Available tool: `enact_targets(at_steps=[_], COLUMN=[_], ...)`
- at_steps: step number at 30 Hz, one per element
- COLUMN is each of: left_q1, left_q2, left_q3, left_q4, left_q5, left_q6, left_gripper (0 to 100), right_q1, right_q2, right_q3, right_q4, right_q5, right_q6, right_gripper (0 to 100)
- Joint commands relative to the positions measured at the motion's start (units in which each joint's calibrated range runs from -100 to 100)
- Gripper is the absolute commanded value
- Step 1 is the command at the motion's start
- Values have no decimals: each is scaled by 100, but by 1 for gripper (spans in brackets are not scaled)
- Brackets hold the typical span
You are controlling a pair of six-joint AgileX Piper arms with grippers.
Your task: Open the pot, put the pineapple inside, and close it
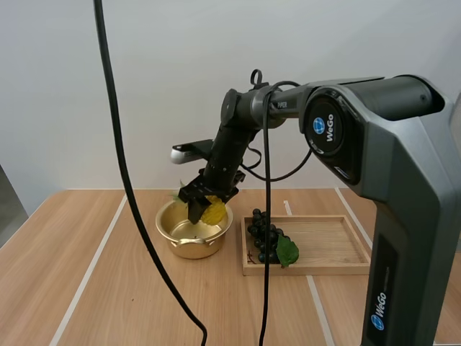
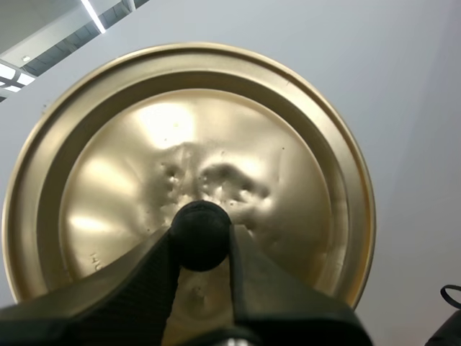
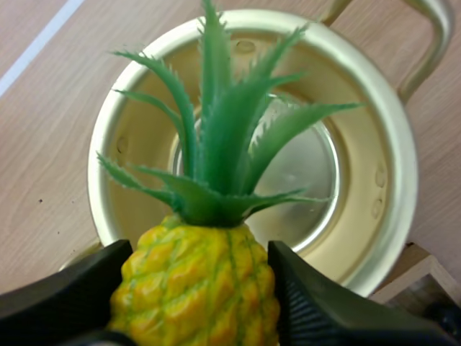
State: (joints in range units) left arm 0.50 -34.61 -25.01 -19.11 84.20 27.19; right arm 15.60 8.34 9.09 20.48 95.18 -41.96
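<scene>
The gold pot (image 1: 193, 232) stands open on the table left of the wooden tray. My right gripper (image 1: 205, 204) hangs just over the pot's right side, shut on the yellow pineapple (image 1: 214, 212). In the right wrist view the pineapple (image 3: 198, 285) sits between the black fingers (image 3: 61, 295), its green leaves pointing across the empty pot (image 3: 360, 216) below. In the left wrist view my left gripper (image 2: 200, 238) is shut on the black knob (image 2: 200, 234) of the gold lid (image 2: 216, 151), which is held up in the air.
A wooden tray (image 1: 328, 249) lies right of the pot and holds a bunch of dark grapes (image 1: 265, 236) with a green leaf. Bare wooden table spreads to the left and front of the pot.
</scene>
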Motion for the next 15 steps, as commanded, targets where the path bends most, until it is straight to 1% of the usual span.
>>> enact_targets(at_steps=[1,7,12,15], left_q1=[-7,-7,-7,-7], left_q2=[-31,-31,-31,-31], left_q3=[-63,-63,-63,-63], left_q4=[42,43,43,43], left_q5=[-61,79,79,79], left_q6=[-72,-81,-97,-97], left_gripper=[0,0,0,0], right_q1=[69,95,95,95], right_q2=[-36,53,340,503], right_q3=[155,242,242,242], right_q4=[30,30,30,30], right_q5=[-309,-490,-490,-692], right_q6=[-119,-134,-134,-121], right_gripper=[0,0,0,0])
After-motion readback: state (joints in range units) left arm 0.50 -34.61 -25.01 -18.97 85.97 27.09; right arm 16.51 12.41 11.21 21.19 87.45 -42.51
